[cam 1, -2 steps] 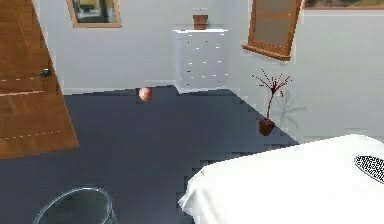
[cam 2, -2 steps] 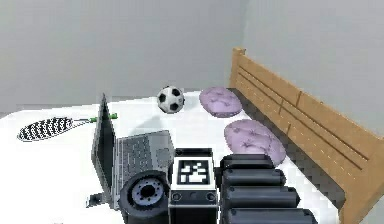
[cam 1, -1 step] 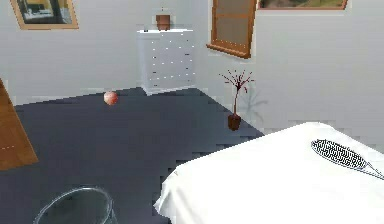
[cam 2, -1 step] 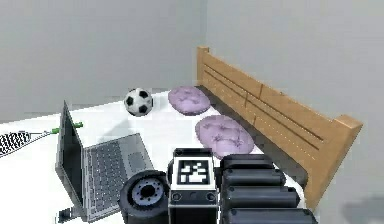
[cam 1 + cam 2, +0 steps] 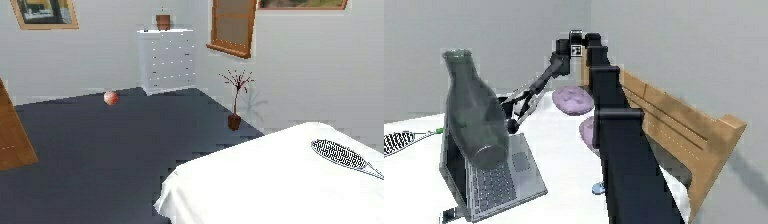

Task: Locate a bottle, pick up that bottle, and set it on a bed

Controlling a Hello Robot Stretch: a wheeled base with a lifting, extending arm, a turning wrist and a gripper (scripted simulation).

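Observation:
A large grey-green bottle (image 5: 472, 105) hangs tilted at the far end of my gripper (image 5: 510, 118), above the white bed (image 5: 564, 165). I hold the bottle there, just over an open grey laptop (image 5: 492, 182) that lies on the bed. The dark arm (image 5: 619, 130) reaches up across the mattress from the bottom edge. In the forward view the bed's white corner (image 5: 260, 185) fills the lower right.
Two purple pillows (image 5: 571, 98) lie by the wooden headboard (image 5: 684, 125). A racket (image 5: 345, 157) rests on the bed. Across the dark floor (image 5: 110, 150) stand a white dresser (image 5: 167, 60), an orange ball (image 5: 111, 97) and a potted twig plant (image 5: 236, 100).

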